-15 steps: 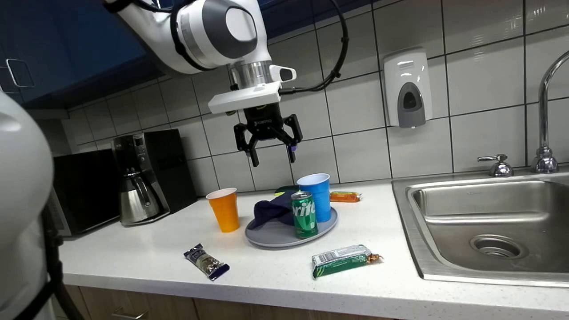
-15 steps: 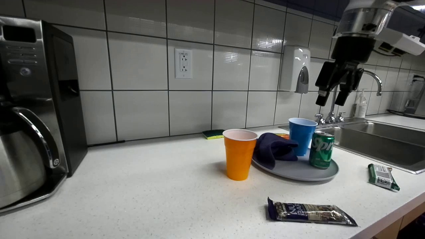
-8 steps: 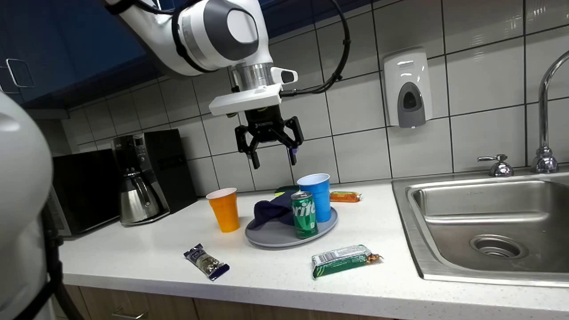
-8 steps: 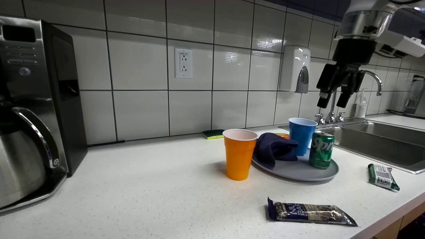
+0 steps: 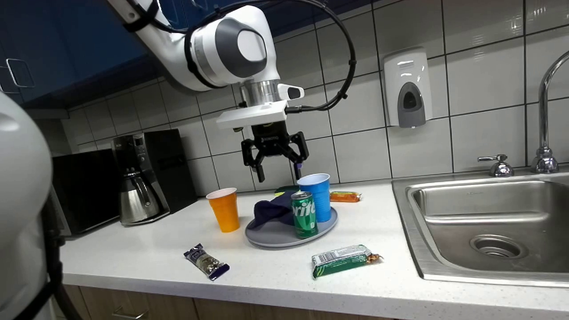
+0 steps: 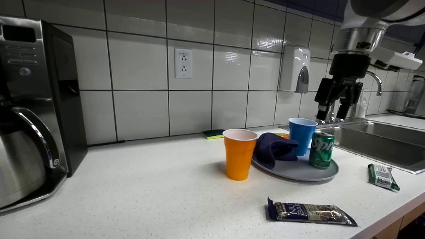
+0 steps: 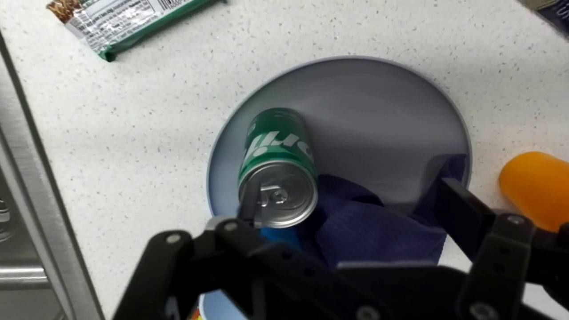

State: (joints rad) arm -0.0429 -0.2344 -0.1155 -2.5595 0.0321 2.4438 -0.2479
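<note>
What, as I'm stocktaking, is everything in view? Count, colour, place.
counter: 1, white, along wall
plate: 1, grey, on counter
can: 1, green, on plate
cloth: 1, navy, on plate
cups: 2, blue on plate, orange beside
snack bars: 2, navy, green, on counter
packet: 1, orange, near wall
sponge: 1, green/yellow, by wall
coffee maker: 1, black/silver, on counter
appliance: 1, black, by coffee maker
sink: 1, silver, in counter
tap: 1, silver, behind sink
bottle: 1, white, behind sink
dispenser: 1, white/grey, on wall
socket: 1, white, on wall
cabinets: several, blue above, brown below
robot arm: 1, white, above counter
gripper: 1, black, open above plate
</note>
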